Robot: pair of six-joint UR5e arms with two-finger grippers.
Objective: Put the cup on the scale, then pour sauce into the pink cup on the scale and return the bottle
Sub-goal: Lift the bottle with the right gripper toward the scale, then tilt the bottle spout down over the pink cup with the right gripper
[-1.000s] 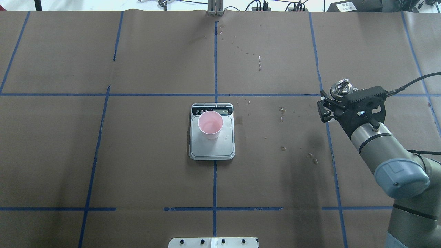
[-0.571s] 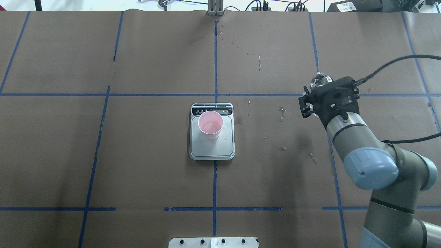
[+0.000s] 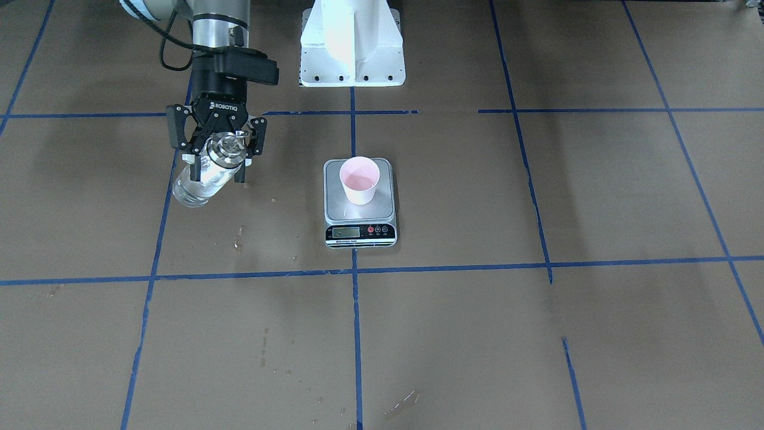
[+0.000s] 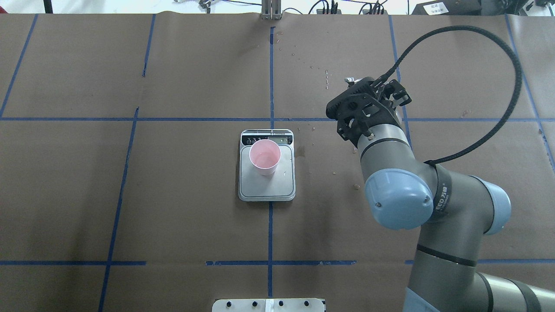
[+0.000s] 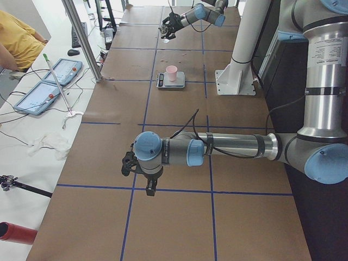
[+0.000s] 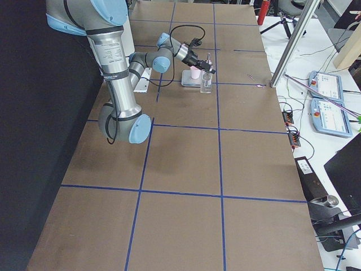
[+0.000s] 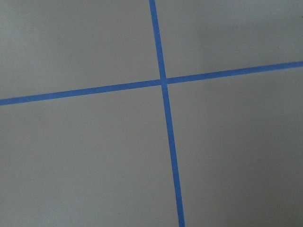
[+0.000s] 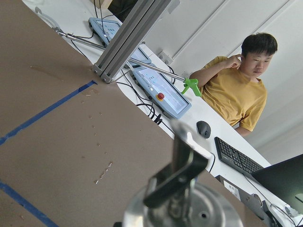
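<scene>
The pink cup (image 3: 359,179) (image 4: 265,157) stands upright on the scale (image 3: 334,210) (image 4: 269,190), toward its display end. My right gripper (image 3: 218,156) (image 4: 362,93) is shut on the glass bottle (image 3: 200,179) (image 6: 206,82), below its silver spout cap (image 8: 184,203). The bottle hangs tilted over the paper on the robot's right of the scale, apart from it. Clear sauce (image 3: 192,190) shows through the glass. From overhead the wrist hides most of the bottle. My left gripper (image 5: 130,162) hovers far off over bare paper; it is open.
Water drops (image 4: 355,187) and stains dot the paper to the right of the scale. The white robot base (image 3: 352,42) stands behind the scale. An aluminium post (image 4: 271,11) rises at the far edge. A person in a yellow shirt (image 8: 236,90) sits beyond the table.
My right arm has swung left toward the scale, carrying the bottle with it. The cup and the scale have not moved.
</scene>
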